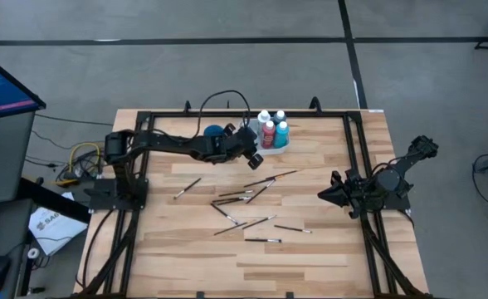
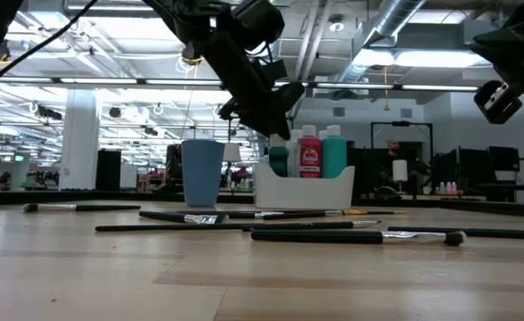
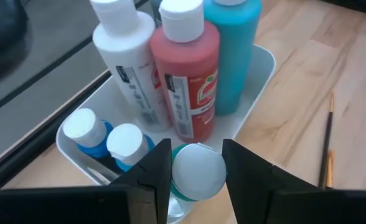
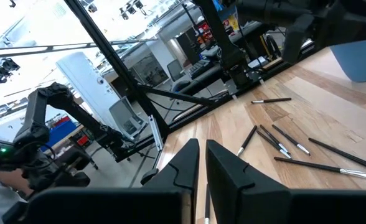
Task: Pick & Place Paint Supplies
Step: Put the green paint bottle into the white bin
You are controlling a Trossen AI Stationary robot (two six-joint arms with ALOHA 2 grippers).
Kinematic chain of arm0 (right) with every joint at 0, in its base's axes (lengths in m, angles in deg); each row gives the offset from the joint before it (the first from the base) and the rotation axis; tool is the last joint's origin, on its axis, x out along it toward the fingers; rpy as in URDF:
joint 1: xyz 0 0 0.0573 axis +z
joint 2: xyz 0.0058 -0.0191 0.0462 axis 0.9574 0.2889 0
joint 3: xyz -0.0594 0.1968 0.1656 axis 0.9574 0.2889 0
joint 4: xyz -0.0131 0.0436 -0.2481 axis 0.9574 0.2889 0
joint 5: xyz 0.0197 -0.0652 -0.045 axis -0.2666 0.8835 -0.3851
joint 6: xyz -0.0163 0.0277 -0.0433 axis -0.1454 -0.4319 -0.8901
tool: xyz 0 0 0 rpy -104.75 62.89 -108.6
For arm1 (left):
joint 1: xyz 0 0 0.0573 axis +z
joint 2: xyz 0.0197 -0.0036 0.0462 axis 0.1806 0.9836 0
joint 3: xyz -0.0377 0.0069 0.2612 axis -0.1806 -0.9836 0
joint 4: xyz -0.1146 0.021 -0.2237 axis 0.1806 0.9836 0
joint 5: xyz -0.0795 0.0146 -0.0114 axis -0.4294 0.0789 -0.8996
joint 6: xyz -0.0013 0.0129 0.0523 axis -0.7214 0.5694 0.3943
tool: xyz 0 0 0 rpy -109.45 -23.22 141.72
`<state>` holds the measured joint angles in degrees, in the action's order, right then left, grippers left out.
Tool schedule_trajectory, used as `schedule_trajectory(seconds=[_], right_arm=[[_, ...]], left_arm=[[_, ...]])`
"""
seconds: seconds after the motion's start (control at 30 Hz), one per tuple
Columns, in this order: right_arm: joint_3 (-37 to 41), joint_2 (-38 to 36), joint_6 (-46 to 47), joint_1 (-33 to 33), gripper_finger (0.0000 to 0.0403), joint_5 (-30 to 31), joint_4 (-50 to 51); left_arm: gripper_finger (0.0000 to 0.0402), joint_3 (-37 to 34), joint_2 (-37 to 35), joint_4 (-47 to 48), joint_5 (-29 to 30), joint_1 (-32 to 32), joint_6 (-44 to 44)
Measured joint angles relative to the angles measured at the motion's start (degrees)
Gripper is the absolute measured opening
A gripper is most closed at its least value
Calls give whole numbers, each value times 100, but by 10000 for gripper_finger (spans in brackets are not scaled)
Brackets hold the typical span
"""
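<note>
Here the left gripper [image 3: 197, 171] is seen partly open, its jaws closed around the white cap of a teal bottle [image 3: 198, 171], held upright directly over the near end of the white tray [image 3: 258, 68], beside the bottles already standing inside. The right gripper [image 4: 198, 163], shut and empty, is parked well apart, though nearer the scattered brushes [image 1: 244, 199].

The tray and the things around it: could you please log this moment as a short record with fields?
tray: white, at the table's far edge
in tray: white bottle, red bottle, teal bottle, two blue bottles
left gripper: over the tray, shut on a white-capped bottle
right gripper: shut, waiting at the table's right
brushes: scattered mid-table
cup: blue, beside tray
</note>
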<state>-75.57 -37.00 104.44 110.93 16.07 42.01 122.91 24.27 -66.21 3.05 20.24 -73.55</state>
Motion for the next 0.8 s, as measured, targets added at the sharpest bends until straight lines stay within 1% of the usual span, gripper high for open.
schedule_trajectory(seconds=[0.17, 0.27, 0.33, 0.73, 0.8], right_arm=[[-1, 1, 0, -1, 24, 0, 0], [0, 1, -1, 1, 23, 0, 0], [-1, 0, 1, -1, 23, 0, 0], [-2, 1, 1, -1, 23, 0, 0], [-2, -1, 1, 1, 23, 0, 0]], left_arm=[[111, 2, -2, -26, -20, 126, -2], [111, 2, 1, -38, -219, 230, -79], [111, 4, 39, -41, -248, 257, -187], [111, 4, 181, 11, -356, 290, -178], [113, 4, 186, 30, -471, 312, -194]])
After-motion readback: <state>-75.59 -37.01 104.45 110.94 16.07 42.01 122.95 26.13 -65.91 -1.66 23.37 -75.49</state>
